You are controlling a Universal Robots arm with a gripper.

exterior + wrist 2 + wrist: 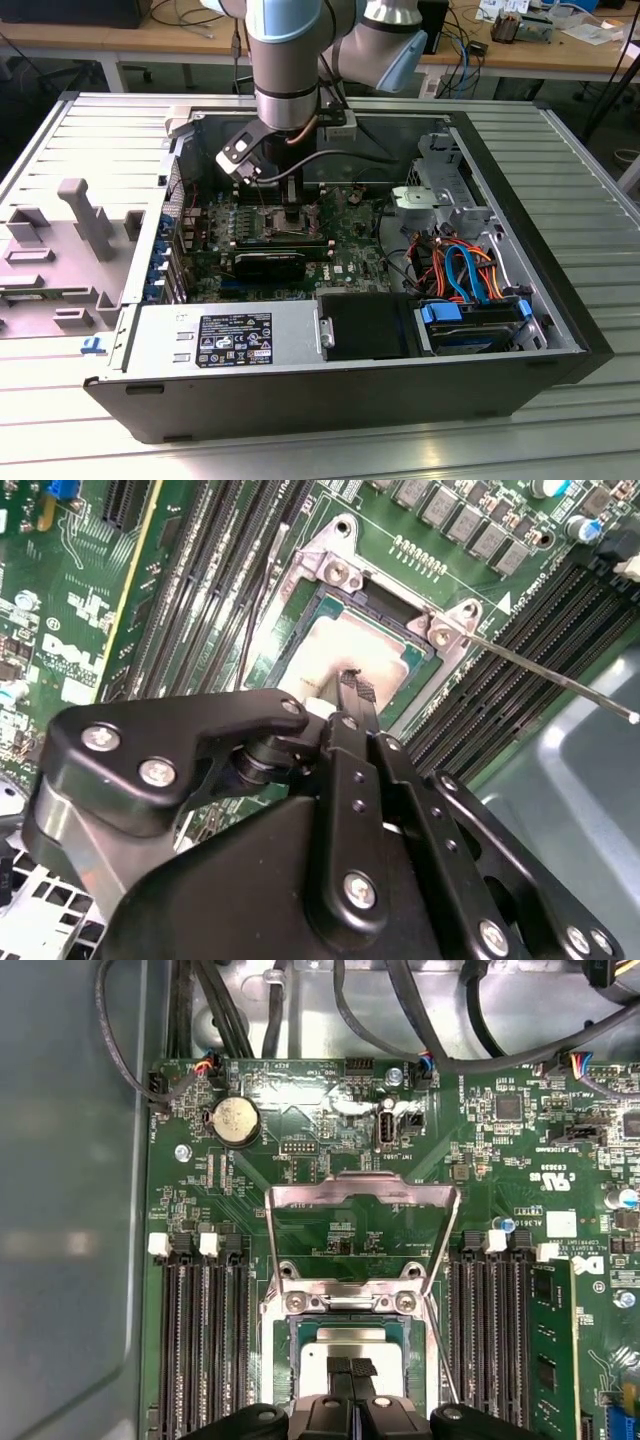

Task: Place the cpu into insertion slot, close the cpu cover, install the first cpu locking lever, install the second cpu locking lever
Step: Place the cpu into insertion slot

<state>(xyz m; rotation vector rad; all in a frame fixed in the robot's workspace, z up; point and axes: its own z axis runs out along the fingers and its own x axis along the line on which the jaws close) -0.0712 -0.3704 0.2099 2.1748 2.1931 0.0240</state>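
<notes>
Silvery chip [350,1345] sits in the socket [300,1305], mid-board [250,1210]. Cover [360,1192] stands flipped up beyond it, levers not set. Tool [351,1368] is right over the chip top, tips together, clamping nothing. Chip prob light, stiff, slick-topped & fragile underneath, so grip by the edges.

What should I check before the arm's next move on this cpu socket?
1. cpu lies in the insertion slot: ok.
2. cpu seated flat: cannot tell.
3. cpu cover closed: not ok, it stands open.
4. locking lever latched: not ok, it sticks out free.
5. hand clear of the cover's path: not ok, its shut tips sit over the cpu.
</notes>
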